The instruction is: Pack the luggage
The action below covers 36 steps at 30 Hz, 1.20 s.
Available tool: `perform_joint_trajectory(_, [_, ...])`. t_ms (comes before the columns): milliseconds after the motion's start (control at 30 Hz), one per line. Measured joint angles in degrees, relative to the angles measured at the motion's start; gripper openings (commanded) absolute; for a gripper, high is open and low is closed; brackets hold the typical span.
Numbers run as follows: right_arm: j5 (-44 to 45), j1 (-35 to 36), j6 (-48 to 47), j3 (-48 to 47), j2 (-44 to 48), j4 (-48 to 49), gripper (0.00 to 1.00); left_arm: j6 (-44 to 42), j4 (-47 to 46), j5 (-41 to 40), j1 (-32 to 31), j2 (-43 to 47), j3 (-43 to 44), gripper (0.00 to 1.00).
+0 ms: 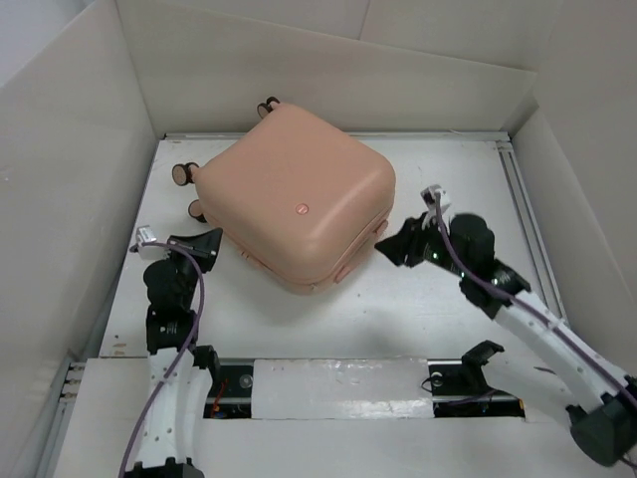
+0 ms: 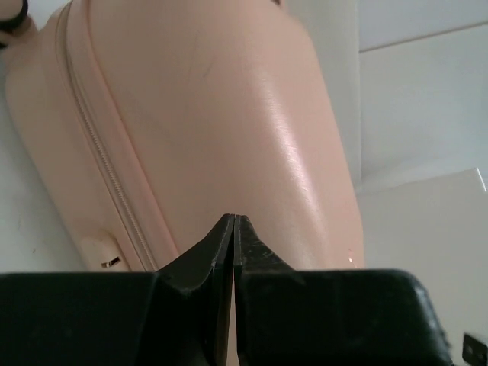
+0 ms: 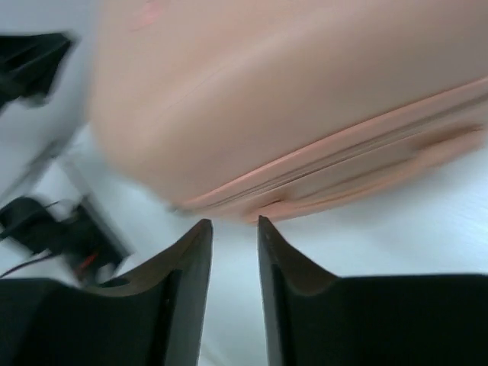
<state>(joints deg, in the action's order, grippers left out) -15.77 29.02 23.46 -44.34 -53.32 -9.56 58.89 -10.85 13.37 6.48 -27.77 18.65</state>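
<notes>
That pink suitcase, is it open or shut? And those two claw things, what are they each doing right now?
Suitcase: closed, lying flat.
Left gripper: shut, holding nothing, right by the suitcase's side.
Right gripper: slightly open, holding nothing, pointed at the suitcase's zipper seam.

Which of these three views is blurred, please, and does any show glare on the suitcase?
Right wrist view: the luggage is smeared and soft-edged, though the right claw is crisp. Left wrist view: sharp, with a bright glare streak down the shell. Top external view: sharp, evenly lit, only a faint shadow beside the luggage.
</notes>
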Motion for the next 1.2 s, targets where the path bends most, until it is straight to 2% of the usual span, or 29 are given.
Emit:
perform_joint_trajectory(100, [-0.9,9.5,1.6,10.9,7.8,8.4,0.21,-2.1,0.4,0.2,0.0,2.4,0.0,0.00])
perform_joint_trajectory(200, [1.6,18.7,2.0,13.8,1.0,11.7,0.18,-3.8,-0.3,2.6,0.0,-3.9,-0.2,0.05])
perform_joint_trajectory(267, [5.1,24.7,1.7,12.3,-7.7,13.3,0.35,-4.5,-0.3,3.2,0.0,-7.8,-1.7,0.14])
perform_joint_trajectory(300, [7.3,27.3,1.4,10.7,-12.0,13.3,0.45,-4.6,-0.3,3.3,0.0,-9.0,-3.5,0.28])
perform_joint_trajectory(367, [12.4,32.4,0.9,7.4,-18.4,13.6,0.60,-4.5,0.1,3.7,0.0,-7.9,-8.3,0.37])
perform_joint_trajectory(433, [18.1,36.5,1.0,4.3,-22.6,14.9,0.65,-4.0,0.5,4.1,0.0,-6.1,-11.3,0.45])
perform_joint_trajectory(600, [31.6,39.3,4.0,3.7,-25.0,22.5,0.68,-4.5,-3.3,5.0,0.0,-8.2,-11.8,0.46])
perform_joint_trajectory(800, [40.9,41.3,9.0,6.6,-27.3,31.1,0.67,-4.5,-11.6,7.7,0.0,-16.5,-11.6,0.39])
perform_joint_trajectory(900, [46.1,42.8,10.1,6.6,-30.4,35.5,0.58,-4.6,-12.9,8.3,0.0,-16.5,-11.7,0.34])
perform_joint_trajectory(1033, [53.5,44.3,11.5,6.2,-35.1,40.3,0.34,-4.9,-13.2,8.1,0.0,-13.7,-12.4,0.32])
perform_joint_trajectory(1067, [55.6,44.7,12.1,5.9,-36.4,40.6,0.21,-4.9,-13.2,8.0,0.0,-13.1,-12.5,0.31])
perform_joint_trajectory(1200, [61.1,46.3,15.4,5.1,-39.6,40.9,0.00,-5.5,-12.3,7.9,0.0,-11.0,-12.6,0.28])
